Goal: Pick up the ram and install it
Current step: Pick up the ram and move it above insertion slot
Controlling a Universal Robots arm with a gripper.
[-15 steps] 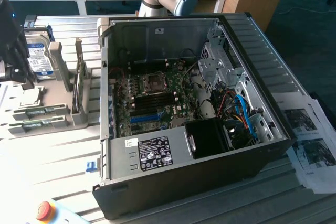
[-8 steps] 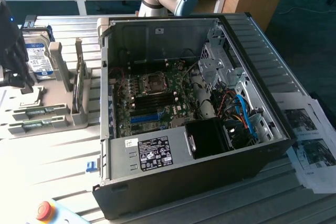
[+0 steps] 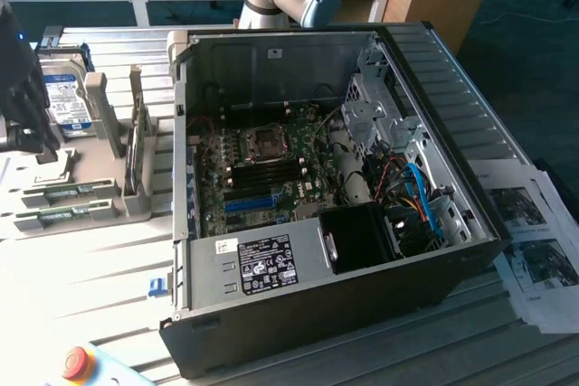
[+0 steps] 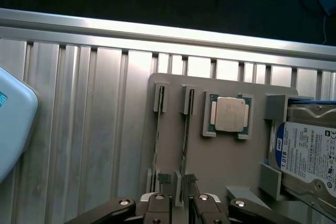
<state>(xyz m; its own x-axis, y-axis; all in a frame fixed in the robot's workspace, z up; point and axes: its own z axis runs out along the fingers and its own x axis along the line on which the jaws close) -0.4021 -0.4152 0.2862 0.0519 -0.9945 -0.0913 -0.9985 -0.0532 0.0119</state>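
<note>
**Hand lined up over the near end of a memory stick**

The hand (image 4: 177, 180) hangs over the gray tray (image 4: 220, 161) on the table (image 4: 79, 129), its fingers (image 4: 157, 208) spread apart and holding nothing. In the wrist view two thin sticks stand on edge in the tray's holders, side by side and parallel. The ram (image 4: 186, 135) nearer the processor chip (image 4: 230, 115) has its near end between the two fingertips. The other stick (image 4: 158, 135) sits just outside that gap. How far above the stick the hand is, I cannot tell.

The ram's long axis runs straight away from the hand toward the tray's far edge. The gap between the fingers therefore crosses the stick's thin side, which I judge to be the right alignment for a pinch on its flat faces. The hard drive (image 4: 310, 150) sits beside the chip, clear of the fingers.

In the exterior view the open computer case (image 3: 362, 178), with its black memory slots (image 3: 267, 172), lies close beside the tray, toward the exterior view's right.
</note>
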